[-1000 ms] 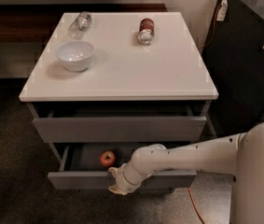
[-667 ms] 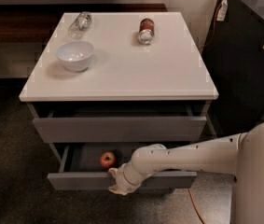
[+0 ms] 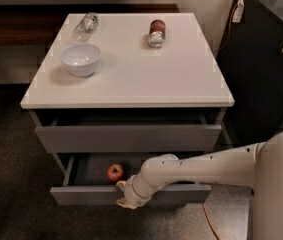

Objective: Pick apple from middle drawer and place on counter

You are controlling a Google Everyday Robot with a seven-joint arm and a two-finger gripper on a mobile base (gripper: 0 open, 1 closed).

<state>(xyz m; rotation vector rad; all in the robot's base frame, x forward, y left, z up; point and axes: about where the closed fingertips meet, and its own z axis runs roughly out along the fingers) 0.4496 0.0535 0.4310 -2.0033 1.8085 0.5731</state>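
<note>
— In the middle drawer (image 3: 81, 195), what is that little red thing?
— That is the apple (image 3: 114, 172). It sits inside the open drawer, close to the front.
— Where is the gripper (image 3: 125, 199)?
— Down low, at the front edge of that drawer, near the apple. It is partly open.
— What is up on the counter (image 3: 131, 79)?
— A white bowl (image 3: 80, 59), a soda can (image 3: 156, 32) on its side, and a clear bottle (image 3: 85, 26) lying down.

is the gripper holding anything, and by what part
Not the apple: it lies loose in the middle drawer. The gripper is at the drawer's front edge; it does not grip that edge.
</note>
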